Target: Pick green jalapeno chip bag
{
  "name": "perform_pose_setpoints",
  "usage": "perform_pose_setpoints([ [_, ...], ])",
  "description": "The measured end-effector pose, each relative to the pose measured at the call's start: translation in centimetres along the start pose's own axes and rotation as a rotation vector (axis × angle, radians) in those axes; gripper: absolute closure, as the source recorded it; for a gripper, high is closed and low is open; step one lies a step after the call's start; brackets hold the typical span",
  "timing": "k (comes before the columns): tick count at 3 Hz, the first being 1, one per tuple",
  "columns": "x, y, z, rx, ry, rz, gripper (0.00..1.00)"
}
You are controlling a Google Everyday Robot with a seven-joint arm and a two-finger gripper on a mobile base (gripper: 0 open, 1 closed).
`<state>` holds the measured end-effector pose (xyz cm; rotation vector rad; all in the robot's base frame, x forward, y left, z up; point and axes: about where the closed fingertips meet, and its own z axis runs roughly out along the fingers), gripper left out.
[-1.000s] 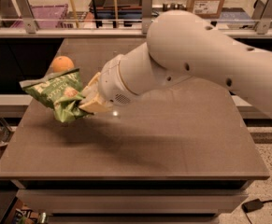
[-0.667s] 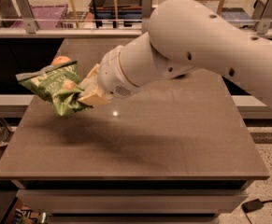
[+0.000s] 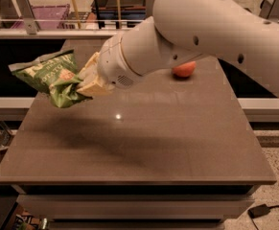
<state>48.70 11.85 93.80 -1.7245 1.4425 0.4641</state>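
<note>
The green jalapeno chip bag is a crinkly green foil bag with white lettering. It hangs in the air above the left edge of the brown table. My gripper is shut on the bag's right end, with cream fingers pinching the foil. The bag's shadow falls on the tabletop below it. The big white arm reaches in from the upper right.
An orange fruit lies on the table's far right part, partly under the arm. Shelves and a purple bin stand behind a rail beyond the table. A lower ledge runs on both sides of the table.
The arm has risen and carried the bag up and a little left. An orange fruit seen behind the bag is now hidden; another shows under the arm at the right.
</note>
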Motion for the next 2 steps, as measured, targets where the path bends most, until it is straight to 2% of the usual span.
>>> perform_pose_setpoints([
  [1, -2.40, -0.90, -2.11, 0.037, -0.013, -0.063, 1.00],
  [2, -2.41, -0.89, -2.11, 0.037, -0.013, -0.063, 1.00],
])
